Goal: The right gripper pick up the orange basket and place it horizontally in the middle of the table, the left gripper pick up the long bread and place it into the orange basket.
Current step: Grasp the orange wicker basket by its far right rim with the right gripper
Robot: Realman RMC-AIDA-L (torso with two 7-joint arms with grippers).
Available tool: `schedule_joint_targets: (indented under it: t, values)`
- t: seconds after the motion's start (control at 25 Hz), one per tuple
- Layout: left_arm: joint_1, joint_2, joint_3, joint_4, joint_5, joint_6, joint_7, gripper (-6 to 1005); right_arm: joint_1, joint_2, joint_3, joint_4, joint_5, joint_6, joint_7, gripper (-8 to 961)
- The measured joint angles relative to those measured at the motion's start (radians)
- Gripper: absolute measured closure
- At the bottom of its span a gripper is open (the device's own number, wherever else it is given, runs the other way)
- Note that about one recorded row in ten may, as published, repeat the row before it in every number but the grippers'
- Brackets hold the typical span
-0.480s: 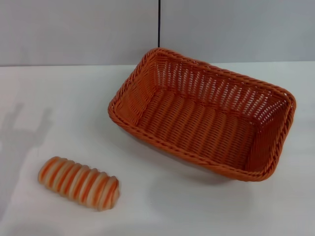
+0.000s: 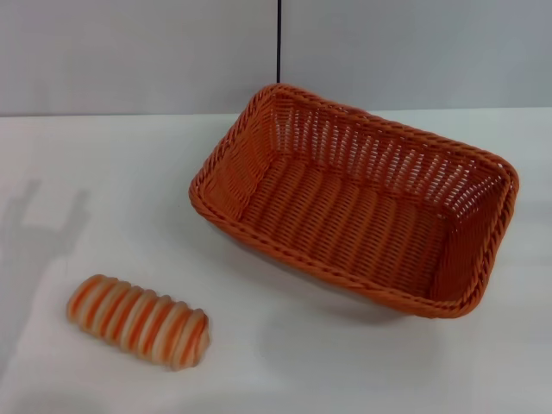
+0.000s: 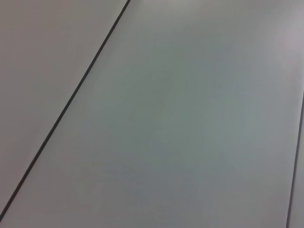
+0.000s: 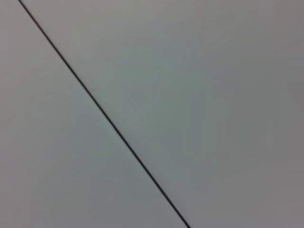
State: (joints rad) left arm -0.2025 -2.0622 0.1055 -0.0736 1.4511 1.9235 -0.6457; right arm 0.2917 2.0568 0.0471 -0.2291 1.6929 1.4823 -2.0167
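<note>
The orange basket point(image 2: 358, 203) sits empty and crooked on the white surface point(image 2: 112, 181), toward the robot's right. The long bread point(image 2: 139, 321) lies well apart from it, near the left front. No gripper shows, but the left one is open; whether the right one is open or closed cannot be told. Nothing looks started. Next, I think the right gripper must reach the basket rim.

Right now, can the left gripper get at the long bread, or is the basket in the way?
Probably yes. The long bread lies alone on the table, on the robot's left, well apart from the orange basket, with nothing on or against it. Neither gripper is in view, so the approach itself can't be judged.
</note>
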Motion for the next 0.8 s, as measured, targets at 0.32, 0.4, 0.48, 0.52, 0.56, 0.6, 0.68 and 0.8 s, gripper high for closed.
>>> schedule_joint_targets:
  t: [0.32, 0.4, 0.48, 0.52, 0.56, 0.6, 0.68, 0.8]
  values:
    - [0.000, 0.001, 0.002, 0.005, 0.001, -0.001, -0.002, 180, 0.002, -0.014, -0.069, -0.004, -0.001, 0.043, 0.001, 406]
    - [0.000, 0.001, 0.002, 0.005, 0.001, -0.003, -0.002, 181, 0.005, -0.023, -0.115, -0.025, -0.001, 0.071, 0.009, 406]
    - [0.000, 0.001, 0.002, 0.005, 0.002, -0.003, -0.002, 182, 0.007, -0.025, -0.138, -0.046, -0.001, 0.085, 0.020, 406]
    - [0.000, 0.001, 0.002, 0.005, 0.002, -0.003, -0.002, 182, 0.008, -0.026, -0.166, -0.075, -0.001, 0.098, 0.041, 406]
    - [0.000, 0.001, 0.002, 0.005, 0.002, -0.003, -0.002, 183, 0.010, -0.028, -0.196, -0.109, -0.001, 0.112, 0.069, 406]
    - [0.000, 0.001, 0.002, 0.005, 0.002, -0.004, -0.002, 183, 0.013, -0.034, -0.266, -0.190, -0.001, 0.136, 0.132, 406]
    - [0.000, 0.000, 0.002, 0.005, 0.002, -0.007, -0.002, 184, 0.016, -0.040, -0.305, -0.233, -0.001, 0.148, 0.173, 406]
    - [0.000, -0.001, 0.004, 0.005, 0.002, -0.009, -0.002, 185, 0.025, -0.073, -0.421, -0.346, -0.001, 0.175, 0.304, 406]
